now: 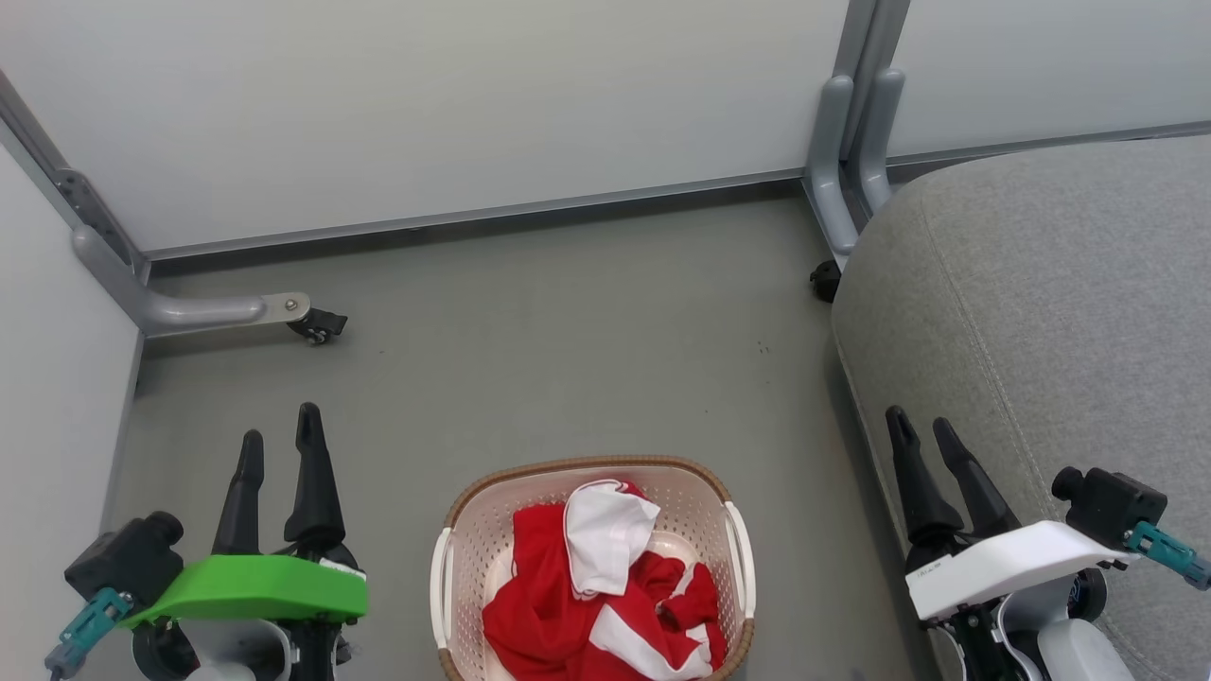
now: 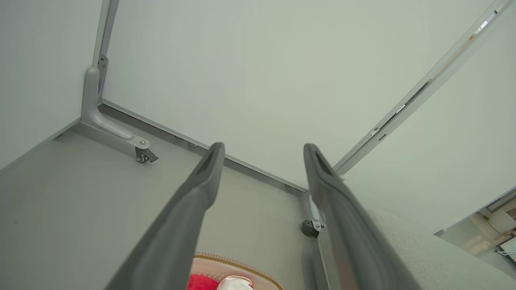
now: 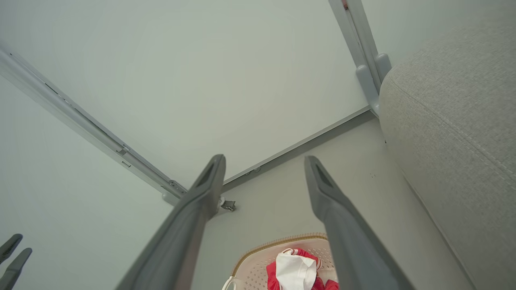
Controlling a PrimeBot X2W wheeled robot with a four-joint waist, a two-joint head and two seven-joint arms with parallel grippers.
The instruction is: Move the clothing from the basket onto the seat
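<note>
left gripper (image 1: 279,426): fingers spread, holding nothing, left of basket (image 1: 587,464)
right gripper (image 1: 919,419): fingers spread, holding nothing, by seat (image 1: 1041,284) edge
basket: on floor between grippers; red-and-white clothing (image 1: 568,615) heaped inside
step: likely first grab; pinch raised white fold, lift clear of rim
seat: grey cushion, right of basket
</note>
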